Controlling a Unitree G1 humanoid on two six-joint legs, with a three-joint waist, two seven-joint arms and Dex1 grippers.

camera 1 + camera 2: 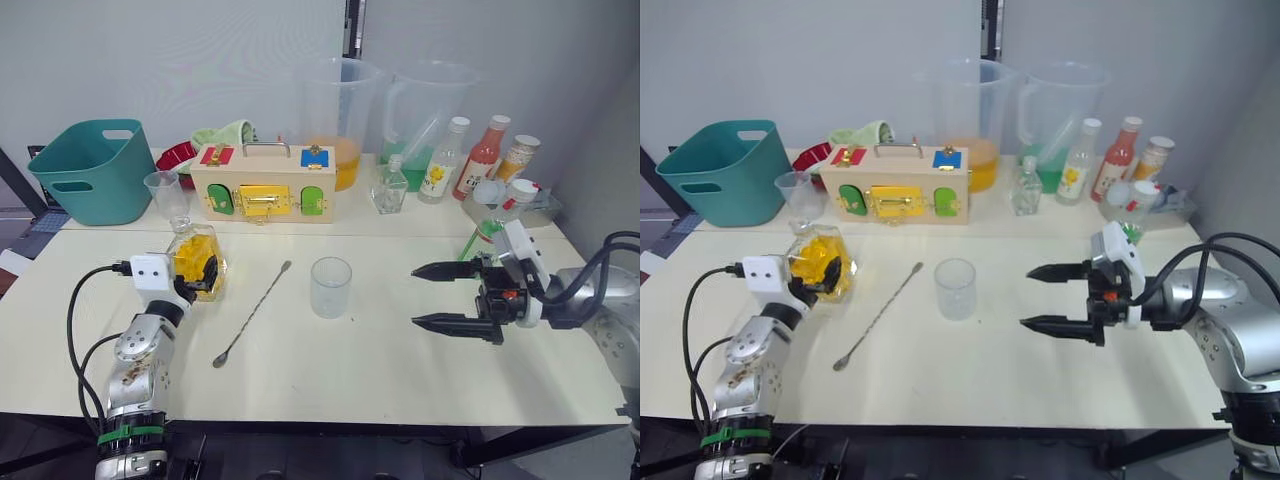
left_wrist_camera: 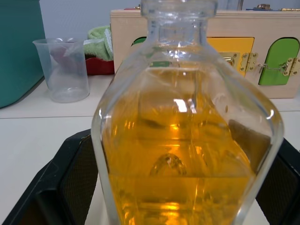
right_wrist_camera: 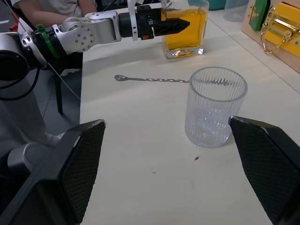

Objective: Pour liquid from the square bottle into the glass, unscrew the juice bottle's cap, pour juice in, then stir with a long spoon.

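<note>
The square bottle (image 1: pixel 199 260) with yellow liquid (image 2: pixel 187 154) stands at the table's left. My left gripper (image 1: pixel 196 274) is shut on its body, one black finger against each side. The empty ribbed glass (image 1: pixel 331 287) stands mid-table, and the long spoon (image 1: pixel 252 313) lies slanted between bottle and glass. To the right of the glass, a hand's width away, my right gripper (image 1: pixel 428 297) is open and points at it. The juice bottle (image 1: pixel 487 228) shows as a green patch behind my right wrist. I cannot make out its cap.
Along the back stand a teal basket (image 1: pixel 90 170), a flared plastic cup (image 1: pixel 167 195), a wooden latch box (image 1: pixel 263 182), two large pitchers (image 1: pixel 340 120), a small flask (image 1: pixel 390 188), a yellow-label bottle (image 1: pixel 443 160) and a red bottle (image 1: pixel 482 158). A metal tray (image 1: pixel 535 212) sits back right.
</note>
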